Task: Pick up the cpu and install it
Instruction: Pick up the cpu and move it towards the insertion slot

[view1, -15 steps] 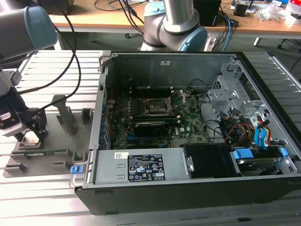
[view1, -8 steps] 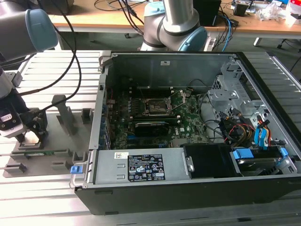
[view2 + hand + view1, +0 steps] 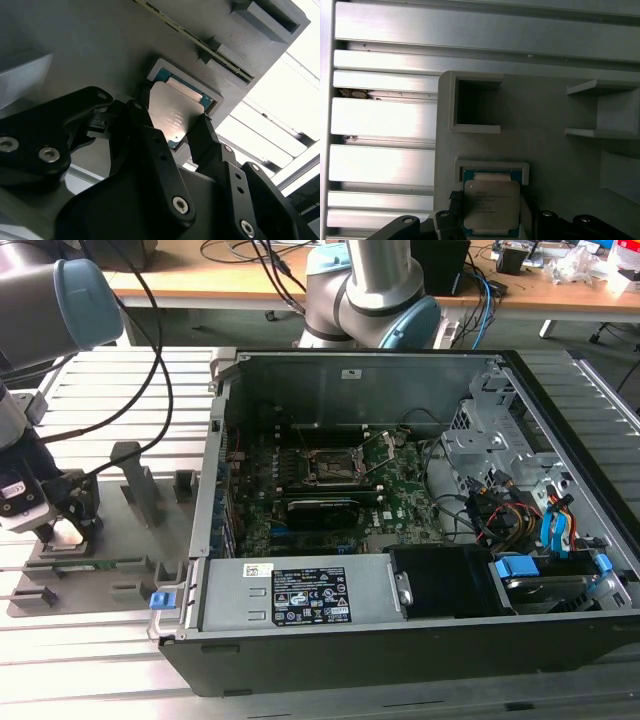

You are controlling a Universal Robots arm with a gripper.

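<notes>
Pick-up step, and your claw [image 3: 172, 116] looks nipped onto both edges of the small silver-topped square cpu [image 3: 491, 202], seated in its grey plastic pocket [image 3: 492, 164] at eight o'clock from the black computer case [image 3: 400, 660], so lifting calls for a straight, level pull.

Slotted aluminium worktop [image 3: 110, 380], two loads.
Grey fixture plate [image 3: 130, 538] lay toward the exterior view's left; open computer case [image 3: 400, 665] sat just beside it, on the right.

Ribbed aluminium table [image 3: 110, 390], brightly lit, spreads beneath the fingers [image 3: 155, 150]; wooden desk [image 3: 200, 282] strewn with cables [image 3: 237, 252] stands well beyond them.
</notes>
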